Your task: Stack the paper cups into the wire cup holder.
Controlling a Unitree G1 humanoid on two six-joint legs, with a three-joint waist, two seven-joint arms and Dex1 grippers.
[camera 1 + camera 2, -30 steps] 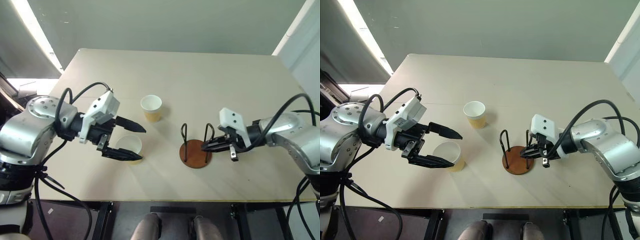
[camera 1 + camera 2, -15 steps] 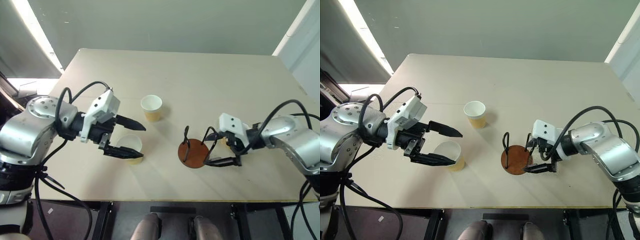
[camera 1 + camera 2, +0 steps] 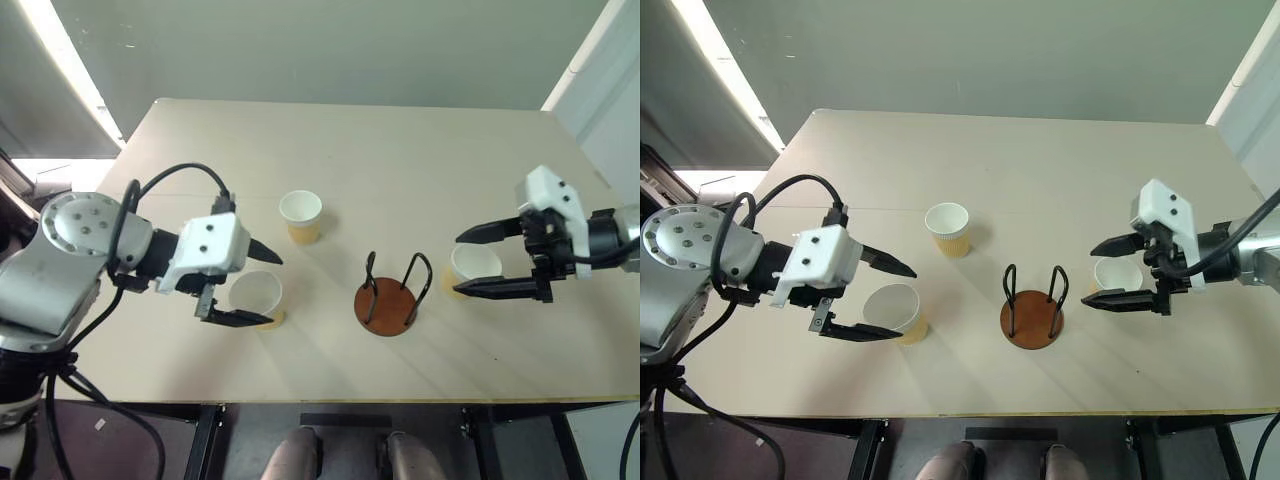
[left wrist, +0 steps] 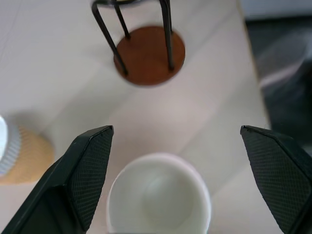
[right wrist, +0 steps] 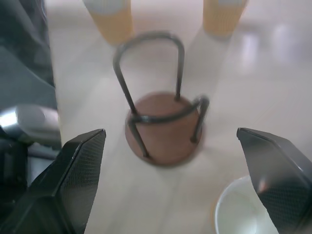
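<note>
Both tools wide, L (image 3: pixel 248 287) & R (image 3: pixel 474 262), each straddling an upright, mouth-up cup; wire cup holder (image 3: pixel 389 297) upright.

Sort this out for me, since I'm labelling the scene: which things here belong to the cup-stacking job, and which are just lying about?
Belongs to the job:
- paper cup between the left hand's fingers
- paper cup farther back on the table
- paper cup between the right hand's fingers
- wire cup holder, empty

Just there:
- the table; nothing else lies on it
</note>
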